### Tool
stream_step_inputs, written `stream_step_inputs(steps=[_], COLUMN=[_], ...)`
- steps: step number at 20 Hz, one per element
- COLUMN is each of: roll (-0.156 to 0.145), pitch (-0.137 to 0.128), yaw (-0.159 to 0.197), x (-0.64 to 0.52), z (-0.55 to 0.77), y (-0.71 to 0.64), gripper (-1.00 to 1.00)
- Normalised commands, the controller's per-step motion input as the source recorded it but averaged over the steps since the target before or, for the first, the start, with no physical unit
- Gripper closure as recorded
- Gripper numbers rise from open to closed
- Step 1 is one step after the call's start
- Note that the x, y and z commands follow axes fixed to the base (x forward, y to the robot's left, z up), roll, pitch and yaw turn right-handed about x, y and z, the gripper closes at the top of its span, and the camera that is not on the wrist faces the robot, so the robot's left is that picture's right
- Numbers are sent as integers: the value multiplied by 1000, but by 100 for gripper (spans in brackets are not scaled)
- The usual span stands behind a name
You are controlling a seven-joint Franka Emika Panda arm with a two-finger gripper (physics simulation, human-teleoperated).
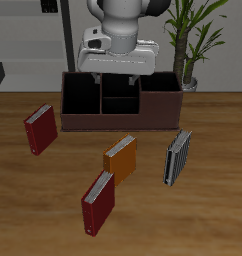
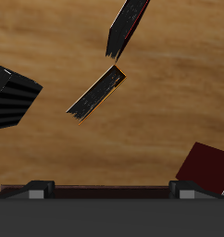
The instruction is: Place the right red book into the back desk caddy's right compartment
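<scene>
The right red book [image 1: 40,130] stands on the table in front of one end of the caddy; it also shows as a dark-red corner in the wrist view [image 2: 207,167]. The back desk caddy [image 1: 121,119] is a long dark-brown box with a full-depth bay at each end and two small cells in the middle. My gripper [image 1: 117,77] hangs above the caddy's middle, far from the book. Its fingers [image 2: 35,191] stand wide apart with nothing between them.
A twin red book [image 1: 98,202] stands near the table's front edge. An orange book [image 1: 121,158] and a grey striped book [image 1: 178,158] stand mid-table; both show in the wrist view, the orange book [image 2: 95,93] and the grey book [image 2: 12,100]. A potted plant [image 1: 193,40] stands behind the caddy.
</scene>
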Motion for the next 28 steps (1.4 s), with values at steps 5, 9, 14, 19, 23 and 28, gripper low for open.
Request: stream_step_inputs(steps=[5,9,14,19,23,28], roll=[46,70,22,26,-12,-23], pitch=[-9,-16,-43,-7,-38,-32], yaw=[-1,-55,7,-18,-9,-72], x=[141,18,-127,-193,-208,-239], z=[60,-77,-141,-226,-211,-134], y=[-402,-509,-544,-569,-427,-319], gripper=[-100,-100,-100,-100,-100,-100])
